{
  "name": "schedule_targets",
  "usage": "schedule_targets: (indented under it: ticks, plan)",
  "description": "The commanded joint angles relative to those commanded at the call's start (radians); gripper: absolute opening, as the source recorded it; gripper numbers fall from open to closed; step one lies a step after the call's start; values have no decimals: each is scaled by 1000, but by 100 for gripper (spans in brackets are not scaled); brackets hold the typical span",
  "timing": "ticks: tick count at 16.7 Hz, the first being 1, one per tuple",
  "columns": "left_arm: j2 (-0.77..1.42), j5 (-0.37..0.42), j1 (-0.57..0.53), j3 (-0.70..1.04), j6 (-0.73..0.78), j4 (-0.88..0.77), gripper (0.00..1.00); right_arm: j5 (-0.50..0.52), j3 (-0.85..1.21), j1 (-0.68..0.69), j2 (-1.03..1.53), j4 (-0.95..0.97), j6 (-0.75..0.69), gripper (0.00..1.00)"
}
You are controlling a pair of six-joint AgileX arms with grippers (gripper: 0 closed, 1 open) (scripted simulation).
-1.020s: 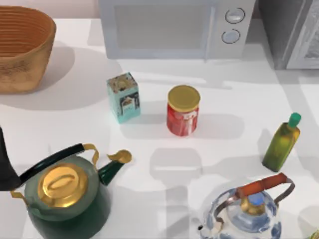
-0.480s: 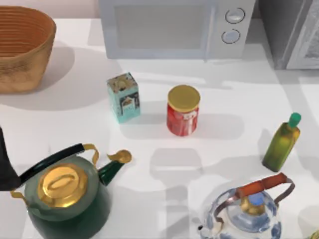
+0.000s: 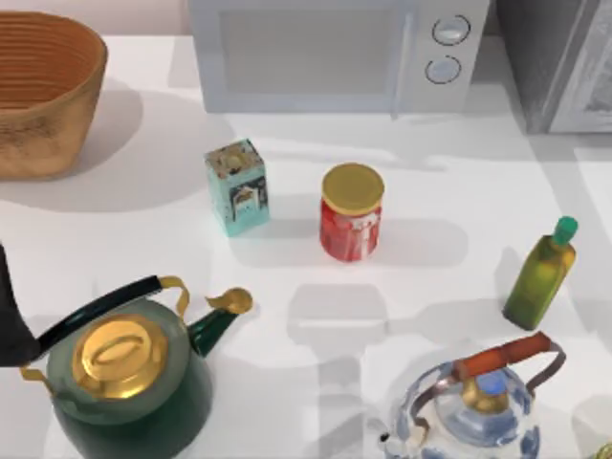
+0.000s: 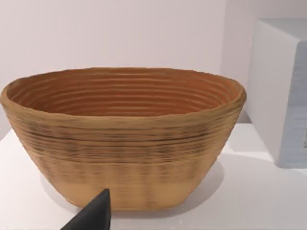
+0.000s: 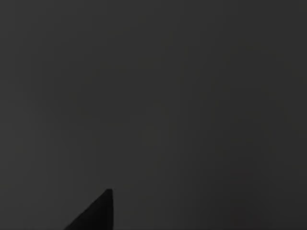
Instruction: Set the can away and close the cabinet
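Our left end effector (image 4: 91, 215) shows one dark fingertip facing the basket (image 4: 122, 139); we cannot tell its grip state. Right wrist view is dark. Red can (image 3: 351, 212) stands upright mid-surface (image 3: 430, 191), between teal box (image 3: 237, 186) and oil bottle (image 3: 540, 275), cabinet (image 3: 564, 62) at far right.

Open white tabletop (image 3: 449, 191) lay right of the red gold-lidded can (image 3: 351, 212); a pale-blue carton (image 3: 236, 186) crowded its left, perhaps untouching.

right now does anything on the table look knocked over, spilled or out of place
Nothing stands out. The red can, teal box, oil bottle and both kettles stand upright, and the basket sits level.
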Motion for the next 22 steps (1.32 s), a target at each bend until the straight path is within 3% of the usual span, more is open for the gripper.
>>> schedule_targets:
  ticks: [4, 7, 18, 22]
  plan:
    - [0, 0, 0, 0, 0, 0, 100, -3, -226, -16, -171, 53, 9, 100]
    - [0, 0, 0, 0, 0, 0, 100, -10, -508, -31, -378, 115, 12, 100]
    - [0, 0, 0, 0, 0, 0, 100, -74, -1985, -74, -1405, 434, -11, 100]
    - [0, 0, 0, 0, 0, 0, 100, -101, -2392, -84, -1747, 550, -20, 100]
